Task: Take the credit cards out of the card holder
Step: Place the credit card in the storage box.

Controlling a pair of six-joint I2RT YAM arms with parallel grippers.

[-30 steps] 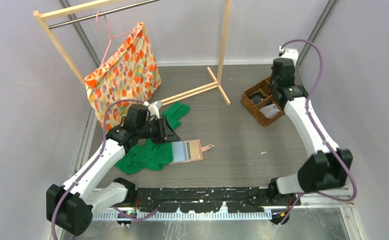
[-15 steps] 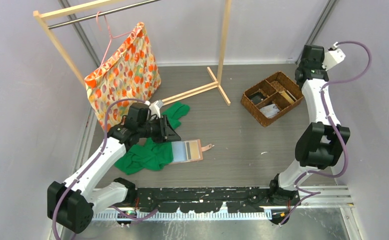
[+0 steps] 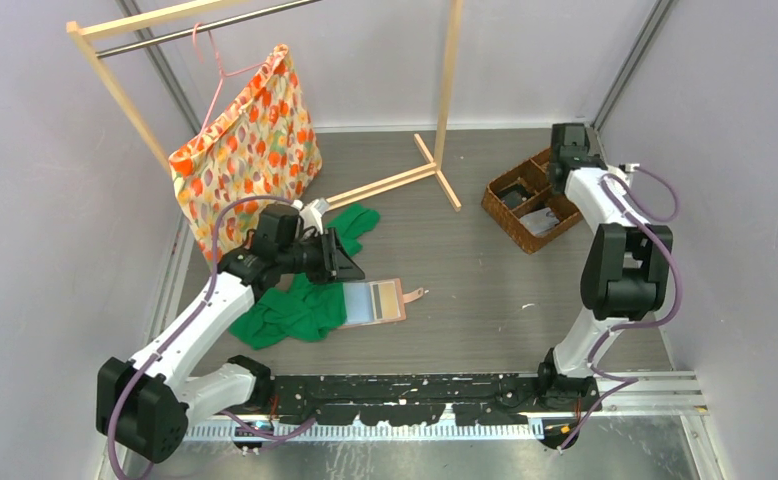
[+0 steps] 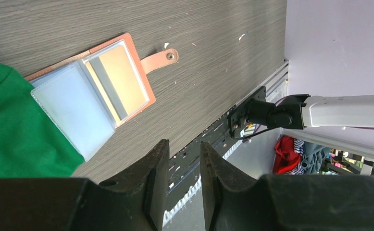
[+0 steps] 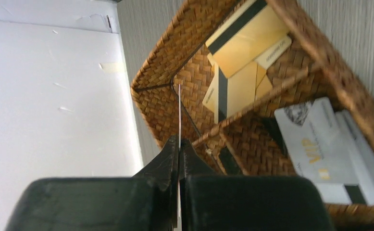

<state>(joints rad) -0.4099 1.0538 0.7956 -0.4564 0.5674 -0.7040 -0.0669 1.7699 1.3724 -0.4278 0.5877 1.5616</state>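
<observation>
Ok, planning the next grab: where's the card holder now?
Top view, left of centre: the card holder lies open against the green cloth, near the left gripper.

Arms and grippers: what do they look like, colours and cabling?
The left arm and right arm match: white links, black joint housings, black bases. A purple cable loops loosely along each. The left gripper and right gripper have matte black fingers tapering to the tips.
</observation>
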